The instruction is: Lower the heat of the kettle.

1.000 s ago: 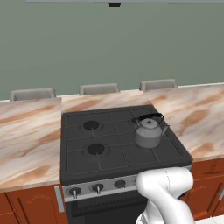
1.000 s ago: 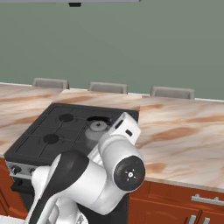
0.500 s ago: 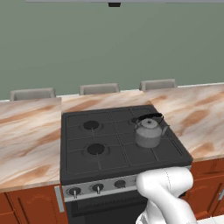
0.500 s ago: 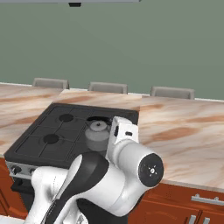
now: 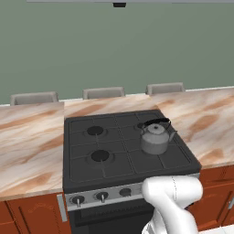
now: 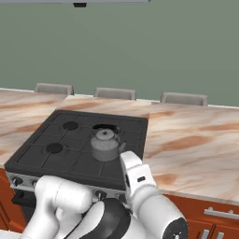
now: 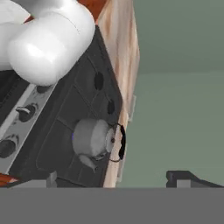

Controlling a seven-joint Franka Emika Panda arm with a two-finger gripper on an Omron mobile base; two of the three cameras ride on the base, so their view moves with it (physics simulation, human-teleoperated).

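The claw [image 7: 113,177] hangs wide open and empty, off the stove's front edge, rolled sideways. The kettle [image 5: 155,137] sits on the stove's [image 5: 114,169] front right burner. This looks like the approach; next, reach a front-panel knob [image 5: 101,197] and turn it down.

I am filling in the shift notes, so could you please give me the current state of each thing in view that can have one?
kettle: upright on the stove's front right burner, lid on, handle raised, untouched.
stove: no flame visible on any burner.
stove knobs: on the front panel, untouched; their settings are too small to read.
tool: open, holding nothing, fingertips clear of the kettle and knobs.
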